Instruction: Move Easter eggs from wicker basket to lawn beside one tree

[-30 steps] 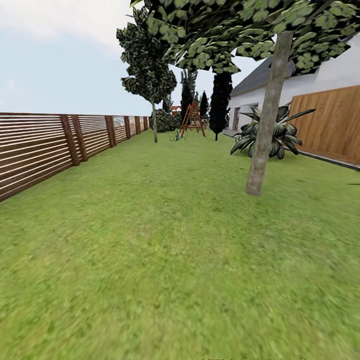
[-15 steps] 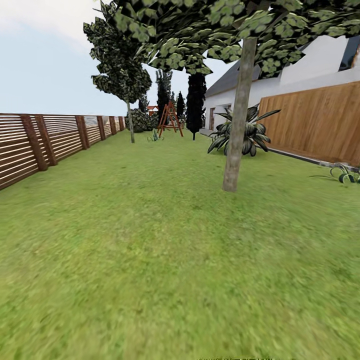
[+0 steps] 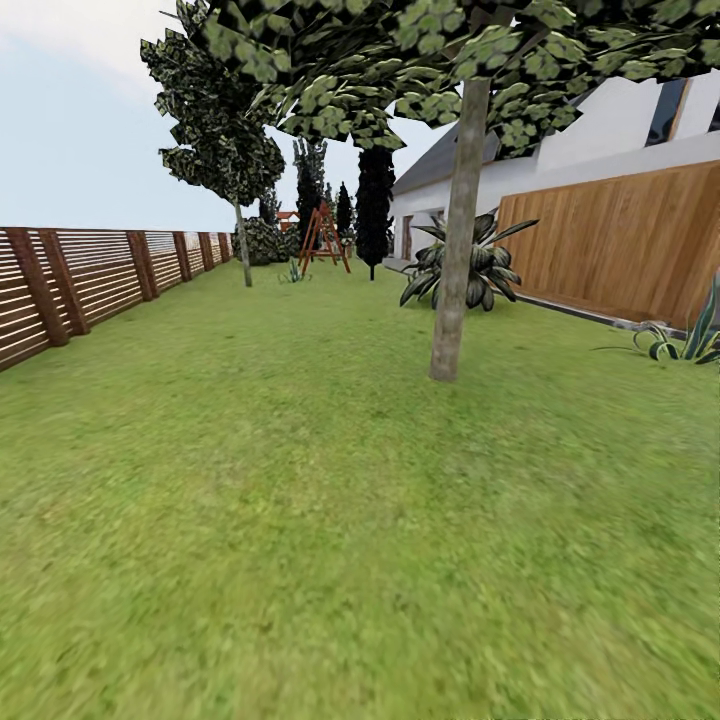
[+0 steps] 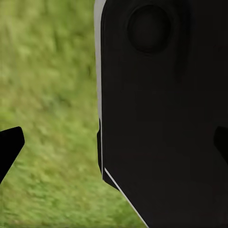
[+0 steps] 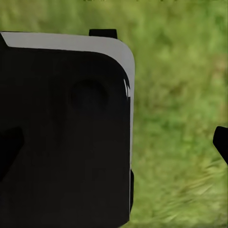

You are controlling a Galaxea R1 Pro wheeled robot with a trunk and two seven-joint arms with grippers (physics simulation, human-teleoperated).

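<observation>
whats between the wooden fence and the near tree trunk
In the head view, just open lawn lies between the fence on the left and the near tree; nothing stands on that stretch of grass.

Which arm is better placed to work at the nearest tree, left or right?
Right, but only slightly. The tree stands a little right of centre, far ahead on the lawn. The left gripper and the right gripper are both open and empty above grass.

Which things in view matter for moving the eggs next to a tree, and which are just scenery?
For the job:
- lawn
- nearest tree, a candidate spot
- farther tree, another candidate

Just scenery:
- slatted fence
- broad-leaved plant
- wooden wall
- white house
- red frame
</observation>
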